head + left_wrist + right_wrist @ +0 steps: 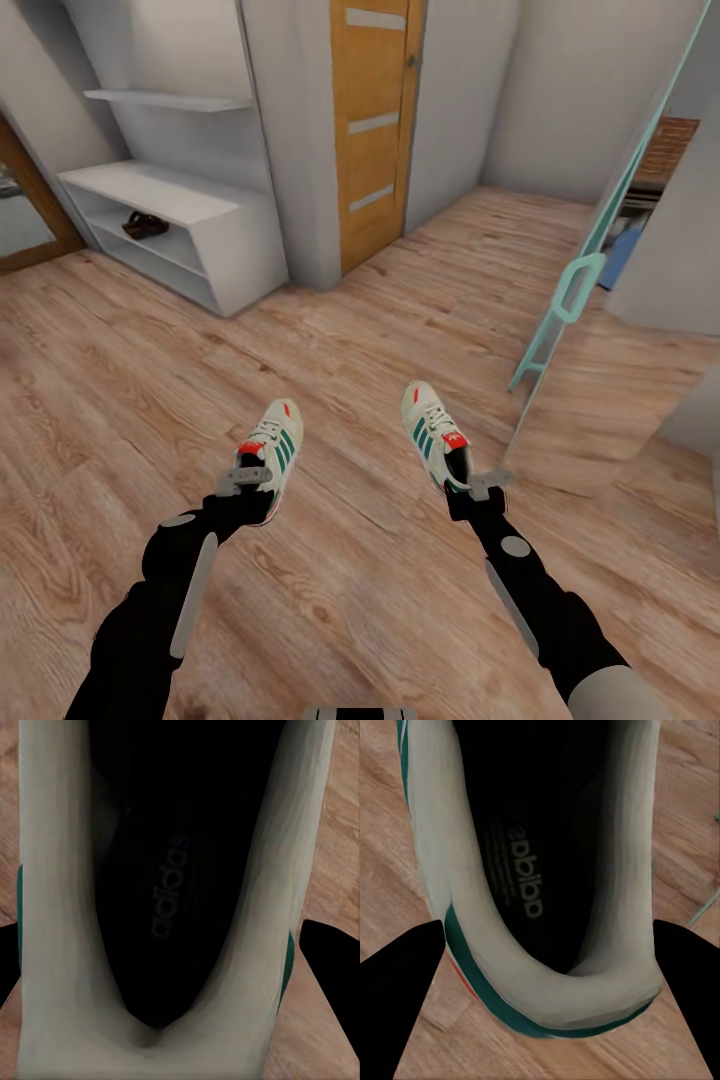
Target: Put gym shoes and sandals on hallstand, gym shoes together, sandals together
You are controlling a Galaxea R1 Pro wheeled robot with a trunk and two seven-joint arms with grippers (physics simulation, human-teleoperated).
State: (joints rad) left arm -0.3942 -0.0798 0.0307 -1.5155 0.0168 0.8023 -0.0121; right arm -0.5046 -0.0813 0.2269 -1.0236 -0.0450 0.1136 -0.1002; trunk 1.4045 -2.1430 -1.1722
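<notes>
Two cream lace-up gym shoes with teal stripes, the left shoe (pixel 272 452) and the right shoe (pixel 436 432), are held well apart above the wood-plank corridor floor (pixel 400 320), the left gripper (pixel 243 482) and right gripper (pixel 484 487) each straddling a heel, jaws spread, while one brown sandal (pixel 145 226) sits half-hidden in the white hallstand (pixel 215 250)

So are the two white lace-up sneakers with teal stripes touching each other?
Apart. The head view shows bare wood-plank floor between the left sneaker and the right sneaker, each at its own gripper.
</notes>
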